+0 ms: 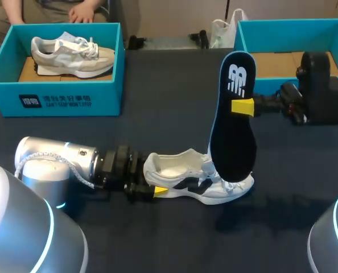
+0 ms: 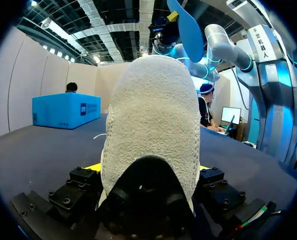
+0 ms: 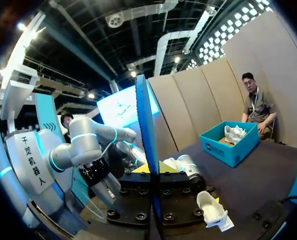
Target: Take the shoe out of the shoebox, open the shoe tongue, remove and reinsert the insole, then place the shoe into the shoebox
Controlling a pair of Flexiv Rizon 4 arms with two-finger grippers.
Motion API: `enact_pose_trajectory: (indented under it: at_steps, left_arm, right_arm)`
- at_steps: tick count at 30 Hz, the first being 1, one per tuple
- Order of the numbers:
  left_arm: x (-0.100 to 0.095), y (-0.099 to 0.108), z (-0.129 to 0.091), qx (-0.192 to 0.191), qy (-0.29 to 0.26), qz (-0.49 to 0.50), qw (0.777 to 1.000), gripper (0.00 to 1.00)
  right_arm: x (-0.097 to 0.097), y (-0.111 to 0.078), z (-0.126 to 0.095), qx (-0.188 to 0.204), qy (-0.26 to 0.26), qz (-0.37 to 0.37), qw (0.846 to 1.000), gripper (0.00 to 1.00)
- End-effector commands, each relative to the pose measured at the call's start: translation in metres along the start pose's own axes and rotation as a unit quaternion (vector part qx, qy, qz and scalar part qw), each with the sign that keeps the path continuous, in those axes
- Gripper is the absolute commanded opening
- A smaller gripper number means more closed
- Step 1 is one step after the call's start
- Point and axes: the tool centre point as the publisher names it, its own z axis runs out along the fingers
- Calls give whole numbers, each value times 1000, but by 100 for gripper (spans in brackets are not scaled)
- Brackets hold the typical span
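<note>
A white shoe with black stripes (image 1: 180,168) stands on its sole on the dark table, toe to the right. My left gripper (image 1: 155,182) is shut on its heel, one yellow tip showing under it. In the left wrist view the heel (image 2: 151,115) fills the space between the fingers of the left gripper (image 2: 147,170). A black insole (image 1: 233,142) stands upright with its lower end in the air, well above the shoe. My right gripper (image 1: 243,106) is shut on the insole's upper part. From the right wrist the insole (image 3: 144,130) shows edge-on in the right gripper (image 3: 151,172), above the shoe (image 3: 211,210).
A teal shoebox (image 1: 55,99) at the back left holds a second pale shoe (image 1: 72,54). Another teal shoebox (image 1: 288,25), with only brown cardboard inside, stands at the back right behind my right wrist. A white bag (image 1: 223,31) lies between the boxes.
</note>
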Motion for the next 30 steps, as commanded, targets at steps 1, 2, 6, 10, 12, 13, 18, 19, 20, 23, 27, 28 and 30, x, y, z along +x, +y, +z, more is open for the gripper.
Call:
enact_pose_trajectory:
  at_steps: [1,2,6,10,12,13,18,19,20,23,27,28,30]
  left_arm:
    - [0,0,1,0,0,0,1000,0]
    - [0,0,1,0,0,0,1000,0]
    - [0,0,1,0,0,0,1000,0]
    - [0,0,1,0,0,0,1000,0]
    - [0,0,1,0,0,0,1000,0]
    - [0,-3,1,4,4,3,1000,0]
    - [-1,-6,-4,1,3,3,1000,100]
    - [-1,-7,-6,2,2,1,1000,100]
    - [-1,-7,-8,2,2,2,1000,100]
    - [-1,-10,-15,3,6,6,1000,100]
    - [-4,-10,-22,-3,8,6,1000,100]
    - [-5,-9,-25,-9,9,5,1000,100]
    - [-5,-9,-29,-14,9,5,1000,100]
  right_arm:
    - [8,-2,-8,9,-2,5,1000,0]
    - [9,-2,-8,10,1,7,1000,0]
    - [9,-3,-8,12,3,10,1000,0]
    - [9,-3,-8,12,3,10,1000,0]
    - [9,-3,-8,12,3,10,1000,0]
    - [9,-3,-8,12,3,10,1000,0]
    - [9,-3,-8,12,3,10,1000,0]
    - [9,-3,-8,12,3,10,1000,0]
    - [9,-3,-8,12,3,10,1000,0]
    - [9,-3,-8,12,3,10,1000,0]
    - [9,-3,-8,12,3,10,1000,0]
    - [9,-3,-8,12,3,10,1000,0]
    - [9,-3,-8,12,3,10,1000,0]
